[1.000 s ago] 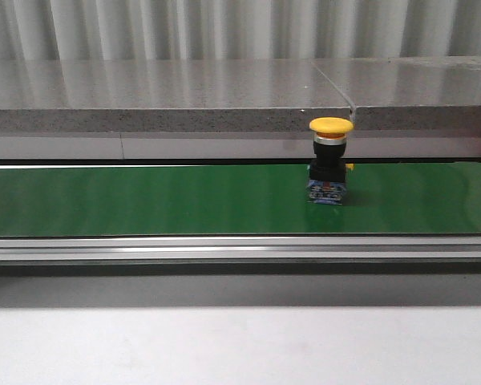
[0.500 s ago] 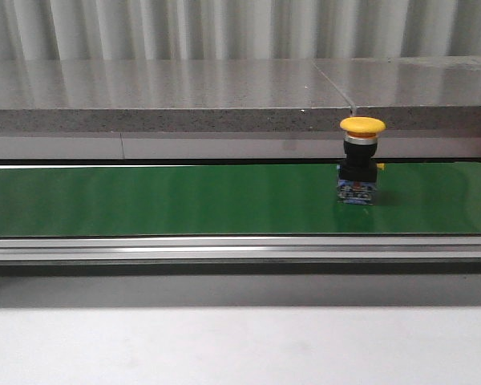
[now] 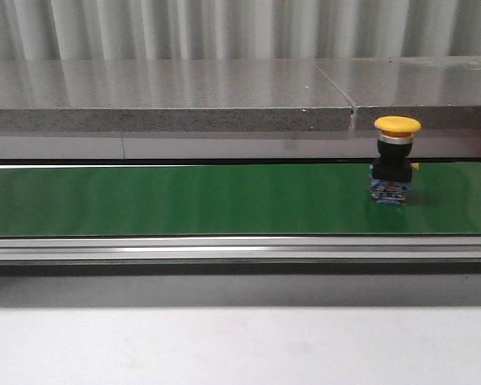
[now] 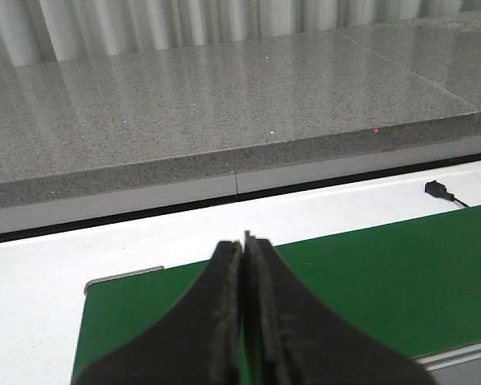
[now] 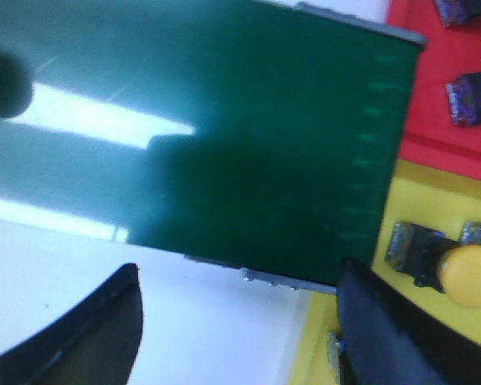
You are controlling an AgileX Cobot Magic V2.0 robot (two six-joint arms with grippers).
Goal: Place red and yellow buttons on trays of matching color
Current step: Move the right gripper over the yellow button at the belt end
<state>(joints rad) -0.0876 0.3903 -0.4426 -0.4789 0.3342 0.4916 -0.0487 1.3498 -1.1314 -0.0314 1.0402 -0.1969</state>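
The green belt [image 3: 184, 199] runs left to right across the scene, carrying one yellow button [image 3: 394, 160] upright toward its right end. There my right gripper [image 5: 236, 321] hangs over the belt's end with its jaws spread wide and nothing between them, likely placed to meet the button. Just past that end lie the yellow tray [image 5: 433, 204] and the red tray [image 5: 441, 80], each already loaded. My left gripper [image 4: 244, 321] is pressed closed, empty, over the belt's left end.
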